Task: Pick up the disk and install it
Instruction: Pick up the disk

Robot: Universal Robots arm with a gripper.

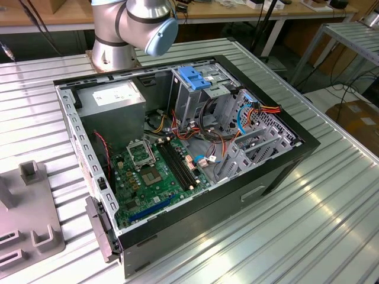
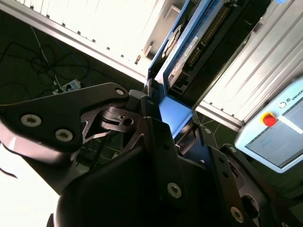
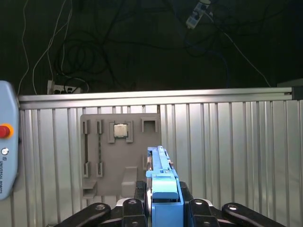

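hand (image 3: pixel 163 196) clamped on disk (image 3: pixel 161 165), held edge-on over ribbed surface (image 3: pixel 227 142) | beneath: grey fixture plate (image 3: pixel 102 156) carrying chip (image 3: pixel 120 130) | pendant (image 3: pixel 5 151) beside plate | open computer case (image 1: pixel 177 148) on surface

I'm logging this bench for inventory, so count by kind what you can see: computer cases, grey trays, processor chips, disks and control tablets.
computer case: 1
grey tray: 1
processor chip: 1
disk: 1
control tablet: 1
Total: 5
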